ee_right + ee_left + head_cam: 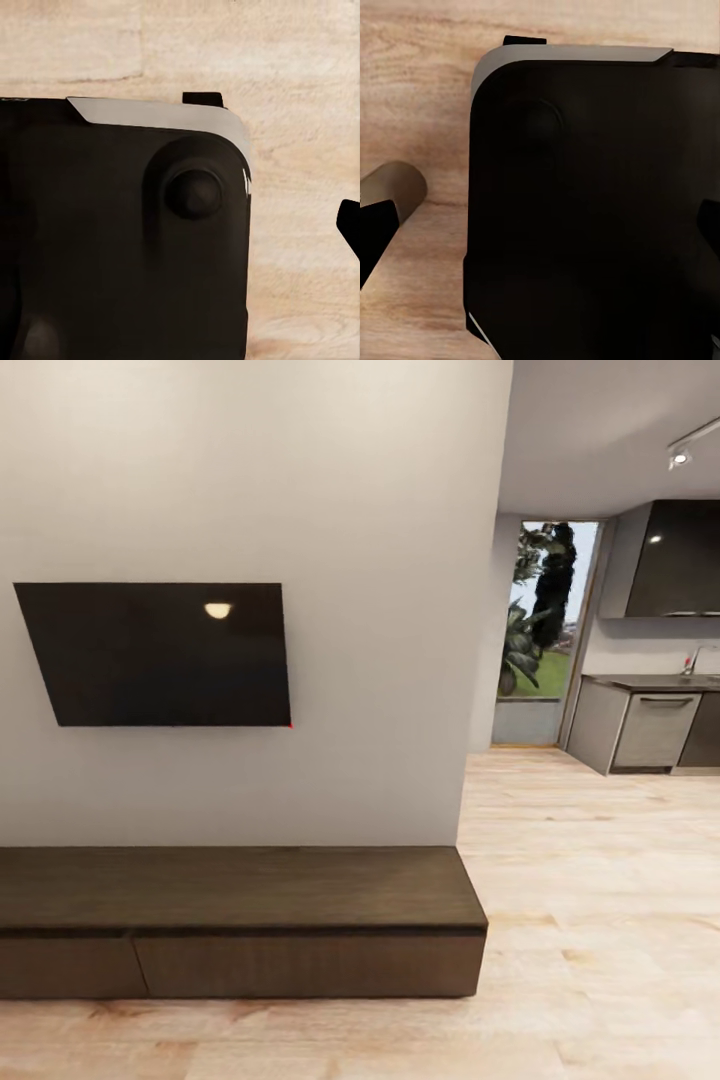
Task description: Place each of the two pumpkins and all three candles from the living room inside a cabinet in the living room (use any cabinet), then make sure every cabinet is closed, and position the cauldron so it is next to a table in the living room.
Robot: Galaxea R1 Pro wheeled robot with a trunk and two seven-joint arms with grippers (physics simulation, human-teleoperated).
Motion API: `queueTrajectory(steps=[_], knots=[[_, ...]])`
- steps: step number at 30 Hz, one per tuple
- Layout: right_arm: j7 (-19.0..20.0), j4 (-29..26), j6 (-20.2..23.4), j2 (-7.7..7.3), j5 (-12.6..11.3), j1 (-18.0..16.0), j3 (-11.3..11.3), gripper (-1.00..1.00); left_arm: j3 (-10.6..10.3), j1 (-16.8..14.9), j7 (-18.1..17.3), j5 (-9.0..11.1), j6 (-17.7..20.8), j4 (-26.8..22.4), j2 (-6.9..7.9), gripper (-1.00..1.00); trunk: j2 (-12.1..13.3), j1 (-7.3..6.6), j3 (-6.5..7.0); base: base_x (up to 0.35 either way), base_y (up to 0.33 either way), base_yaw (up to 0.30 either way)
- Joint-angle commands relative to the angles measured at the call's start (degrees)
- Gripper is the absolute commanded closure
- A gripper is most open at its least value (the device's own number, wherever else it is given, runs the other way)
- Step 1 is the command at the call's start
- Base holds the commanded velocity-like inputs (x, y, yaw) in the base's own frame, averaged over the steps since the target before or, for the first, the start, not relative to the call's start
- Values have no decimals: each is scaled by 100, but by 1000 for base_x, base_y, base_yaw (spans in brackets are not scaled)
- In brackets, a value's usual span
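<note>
A long, low dark-brown wooden cabinet (240,920) stands on the pale wood plank floor (600,920) against the white wall, directly below a flat black wall-mounted television (160,655); its drawer fronts sit flush, closed. Both wrist views look down on the robot's black rounded base (585,210) over that floor. I cannot tell whether either tool is released or clenched.

We face a pale wall (380,560) with a dark screen (160,655); light wood floor (590,920) runs right toward a window (545,620) and grey kitchen units (650,730).
</note>
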Motion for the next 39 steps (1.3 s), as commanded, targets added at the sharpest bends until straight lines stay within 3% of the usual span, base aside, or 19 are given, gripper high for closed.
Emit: queueTrajectory(steps=[1, 11, 39], knots=[[6, -1, -3, -1, 2, -2, 0, -100, 15, -1, -1, 30, -2, -4, 0, -100, -3, 0, -6, 45, 11, -1], [3, -1, -3, -1, 2, -1, 0, -100, 13, -1, -1, 30, 2, -4, 0, -100, -3, 0, -6, 217, -16, 116], [-3, -1, -3, -1, 2, -1, 0, -100, 9, -1, -1, 25, -2, -4, -6, -100, -3, 0, -6, 62, -2, 2]])
